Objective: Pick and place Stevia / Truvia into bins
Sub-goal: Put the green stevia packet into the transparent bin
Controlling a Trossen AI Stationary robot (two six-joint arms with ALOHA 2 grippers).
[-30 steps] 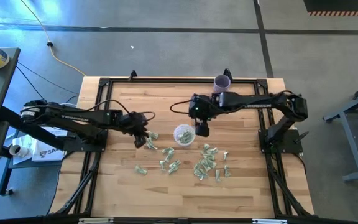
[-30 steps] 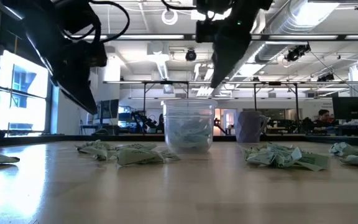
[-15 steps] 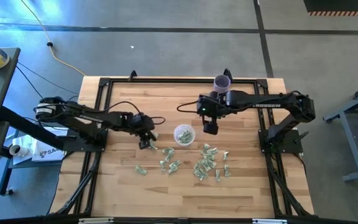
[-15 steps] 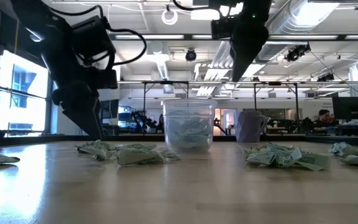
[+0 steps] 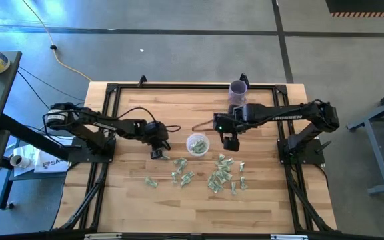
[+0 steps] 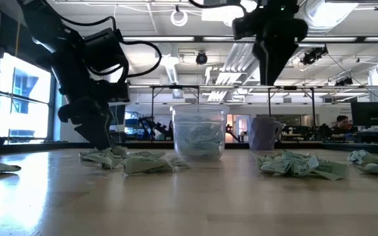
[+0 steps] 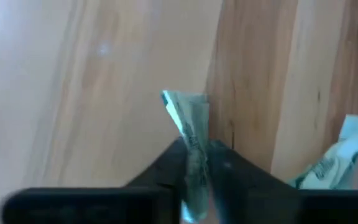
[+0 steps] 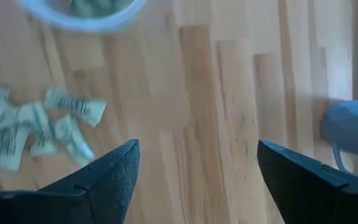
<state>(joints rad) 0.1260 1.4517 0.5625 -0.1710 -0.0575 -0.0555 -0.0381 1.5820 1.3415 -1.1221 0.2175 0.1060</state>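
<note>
Left end effector (image 7: 194, 163): closed narrow on one pale green and white paper sachet (image 7: 190, 127), low over the wooden bench (image 5: 132, 193), beside the clear round plastic cup (image 5: 197, 144).
Right end effector (image 8: 194, 174): fingers wide apart, empty, on the other side of the cup.
Loose sachets (image 5: 222, 175): scattered on the bench near the cup; some already lie inside it.
Advice: lift the sachet clear of its neighbours, bring it above the cup rim, then release; the pinch looks thin, so move gently.
Risk: bumping the light cup.

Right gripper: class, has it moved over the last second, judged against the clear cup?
Yes. The right gripper has moved away from the clear cup, toward the table's right side.
</note>
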